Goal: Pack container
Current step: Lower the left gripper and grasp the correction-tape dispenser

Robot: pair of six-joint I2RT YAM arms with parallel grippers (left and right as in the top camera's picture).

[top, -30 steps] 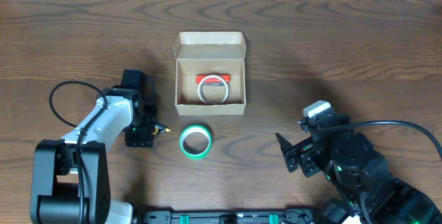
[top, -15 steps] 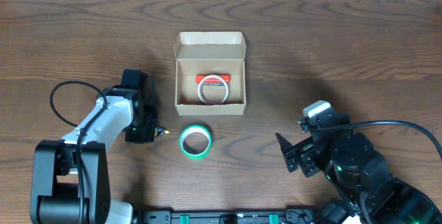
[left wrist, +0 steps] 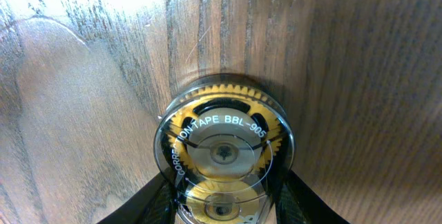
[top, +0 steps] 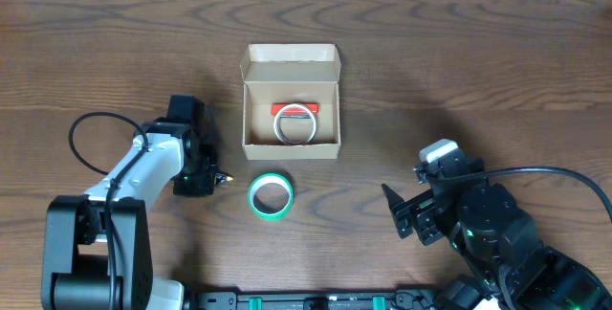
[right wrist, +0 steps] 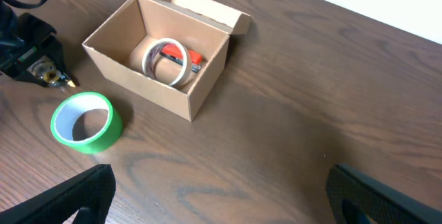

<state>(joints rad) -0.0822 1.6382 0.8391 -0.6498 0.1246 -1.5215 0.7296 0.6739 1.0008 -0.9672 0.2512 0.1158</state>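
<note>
Apparently the step in hand was carrying the correction tape dispenser (left wrist: 222,156) to the container (top: 291,143). You had the left gripper (top: 203,182) at the left of the table, with its fingers (left wrist: 141,207) clamped on both sides of the dispenser's clear case. The pictures showed the dispenser not yet lifted, still resting on the wood. A firm, centred hold was advisable, because the smooth round case looked likely to twist between the pads.

To the right lay the green tape roll (top: 271,196), flat on the table and just in front of the container's near wall. You needed to raise the dispenser above the roll and above the wall before travelling across.

The container stood open near the table's middle, with its lid flap (top: 292,55) folded back on the far side. It already held a white ring (top: 295,126) and a red item (top: 295,109). Bare floor showed on either side of the ring, so a release over one of those gaps was the sound choice. You should have lowered the dispenser inside the walls before opening the fingers.

At the far right, the right gripper (top: 397,212) was empty, its fingers spread wide, well apart from the container.
</note>
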